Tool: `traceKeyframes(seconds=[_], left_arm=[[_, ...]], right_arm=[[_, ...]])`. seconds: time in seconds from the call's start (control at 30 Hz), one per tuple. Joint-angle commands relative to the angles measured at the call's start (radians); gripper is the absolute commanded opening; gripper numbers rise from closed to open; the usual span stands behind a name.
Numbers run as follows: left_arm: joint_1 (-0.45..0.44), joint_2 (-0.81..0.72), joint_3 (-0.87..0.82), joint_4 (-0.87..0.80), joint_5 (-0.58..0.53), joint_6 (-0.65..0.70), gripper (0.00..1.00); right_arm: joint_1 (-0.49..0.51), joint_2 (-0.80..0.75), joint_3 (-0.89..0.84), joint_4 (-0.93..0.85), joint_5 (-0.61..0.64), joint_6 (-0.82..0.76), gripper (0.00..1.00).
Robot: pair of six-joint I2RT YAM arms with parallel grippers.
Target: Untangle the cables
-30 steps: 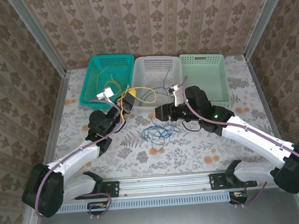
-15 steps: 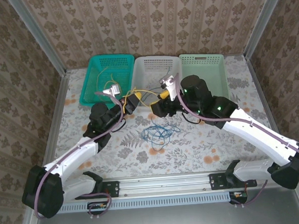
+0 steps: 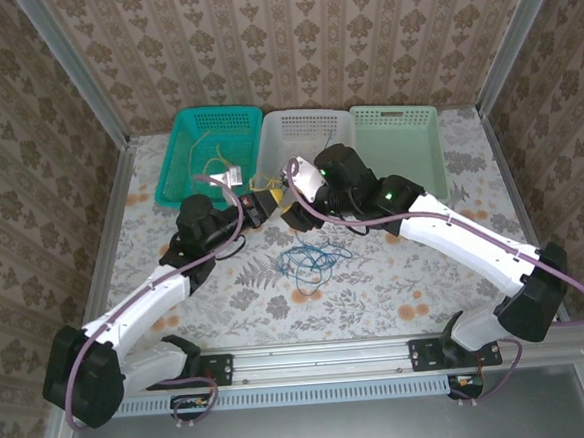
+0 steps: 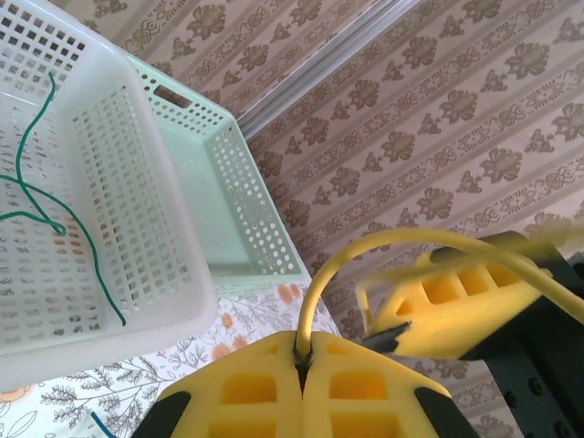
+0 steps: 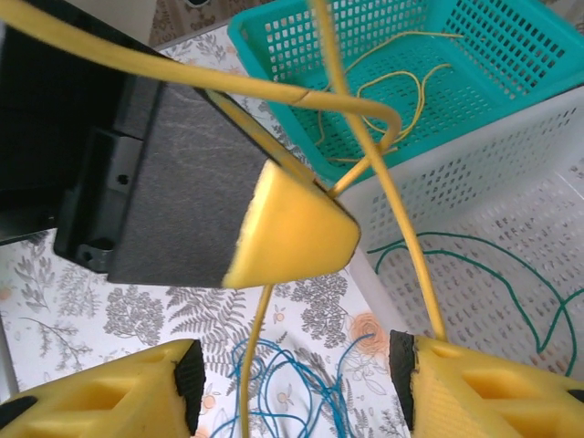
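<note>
One yellow cable (image 4: 311, 297) | pinched in L hand (image 4: 304, 363) (far end cropped)

yellow cable (image 4: 309, 306): lifted, arched | blue cables (image 3: 310, 263): tangled on table (image 3: 406, 271)

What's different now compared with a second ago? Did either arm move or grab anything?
The right gripper swung left toward the baskets, ending open beside the left gripper, the yellow cable running between its fingers. The left gripper crept slightly right, still shut on that cable. The blue cables and baskets stayed put.
</note>
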Motion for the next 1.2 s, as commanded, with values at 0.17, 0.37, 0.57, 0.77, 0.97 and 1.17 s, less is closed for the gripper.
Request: traceKeyframes(seconds=[0.17,0.37,0.57,0.77,0.97,1.17], left_arm=[[0.008,-0.011,0.052,-0.06,0.07,0.043,0.0],[0.011,-0.017,0.053,-0.091,0.082,0.052,0.0],[0.023,-0.017,0.041,-0.098,0.085,0.05,0.0],[0.036,-0.019,0.034,-0.097,0.096,0.04,0.0],[0.034,-0.02,0.041,-0.105,0.109,0.052,0.0],[0.034,-0.033,0.036,-0.117,0.112,0.059,0.0]], right_arm=[[0.02,0.038,0.034,0.011,0.084,-0.063,0.55],[0.02,0.033,0.026,0.015,0.173,-0.094,0.56],[0.021,-0.028,-0.015,0.041,0.2,-0.089,0.57],[0.018,-0.089,-0.062,0.046,0.246,-0.102,0.56],[0.007,-0.057,-0.038,0.031,0.168,-0.101,0.56],[0.008,0.041,0.009,0.017,0.093,-0.091,0.56]])
